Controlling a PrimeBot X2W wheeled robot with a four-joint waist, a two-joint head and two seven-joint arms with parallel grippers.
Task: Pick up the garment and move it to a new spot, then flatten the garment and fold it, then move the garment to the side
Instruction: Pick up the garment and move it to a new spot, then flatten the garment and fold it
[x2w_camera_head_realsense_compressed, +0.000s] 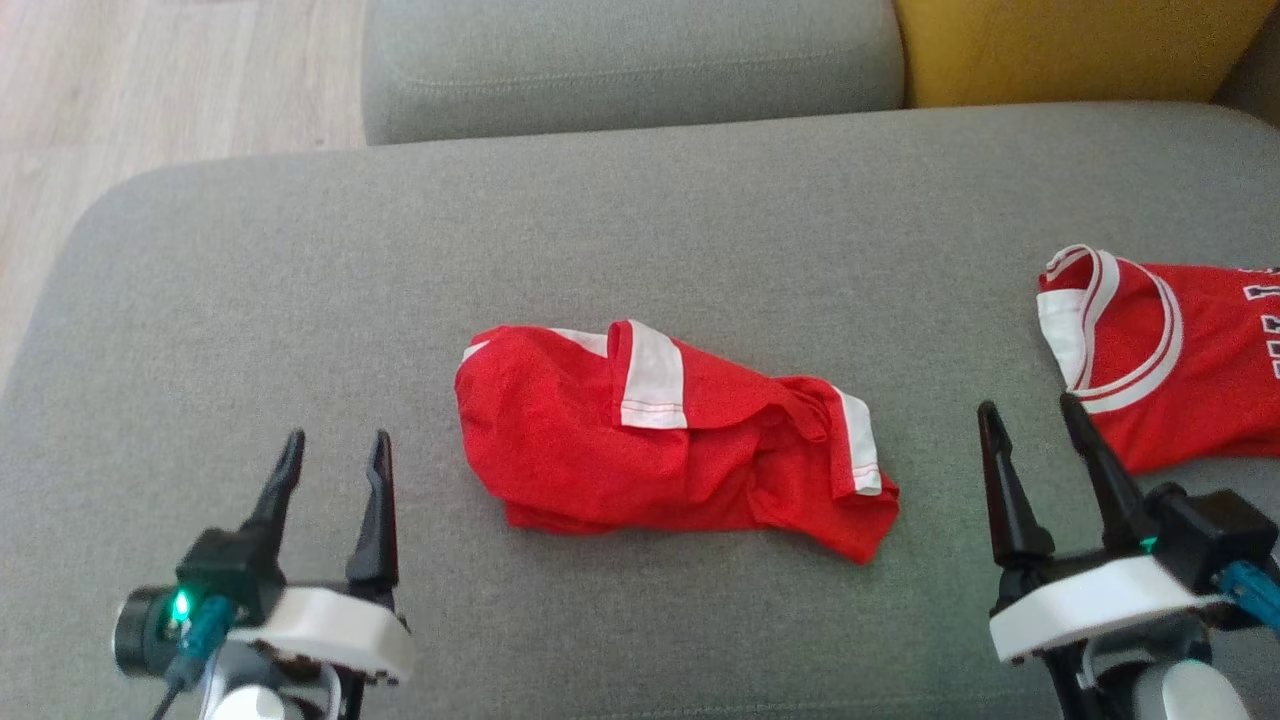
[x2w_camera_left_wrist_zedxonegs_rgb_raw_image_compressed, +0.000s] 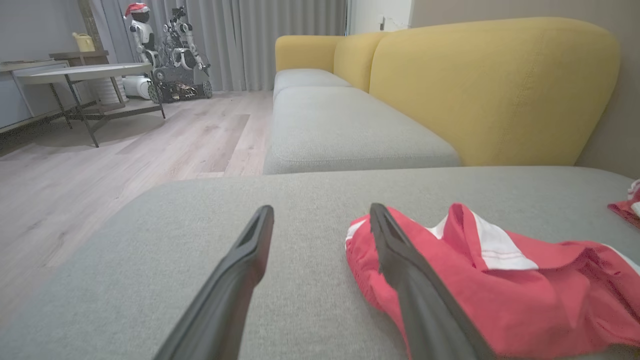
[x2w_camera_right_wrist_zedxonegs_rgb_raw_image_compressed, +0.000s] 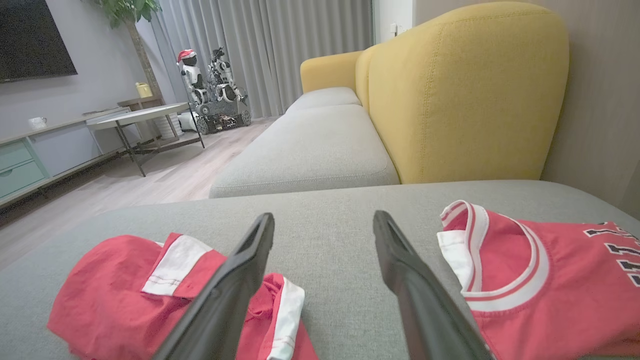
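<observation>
Where the garment bunches, soft red folds meet coarse grey cushion.

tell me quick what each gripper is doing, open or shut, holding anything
Left gripper: open, holding nothing, left of the garment.
Right gripper: open, holding nothing, between the garment and the jersey.

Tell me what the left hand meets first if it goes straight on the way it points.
Probably nothing but bare grey cushion: the left hand, open, points across it, passing just left of the crumpled red garment. It might brush that garment's edge, since depth is unclear.
</observation>
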